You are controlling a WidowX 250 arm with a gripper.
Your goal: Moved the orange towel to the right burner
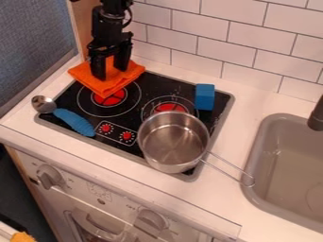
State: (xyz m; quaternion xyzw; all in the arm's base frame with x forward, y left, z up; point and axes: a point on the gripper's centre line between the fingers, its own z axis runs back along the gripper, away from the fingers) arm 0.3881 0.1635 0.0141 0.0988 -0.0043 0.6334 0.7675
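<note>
White oven front (82, 194) is lining the lower left. Upper left, the orange towel (105, 85) is overlapping the left burner (110, 99); the claw (111, 68) is straddling a fold, spread, seemingly gripping nothing. Grasping is apparently underway, requiring closing, then lifting toward the right burner (170, 109).

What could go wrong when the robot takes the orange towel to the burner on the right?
The towel might bump or drape over the pot, because the pot partly covers the right burner. It could also nudge the blue block standing beside that burner. And the towel is folded and floppy, so it might slip from the gripper on the way.
</note>
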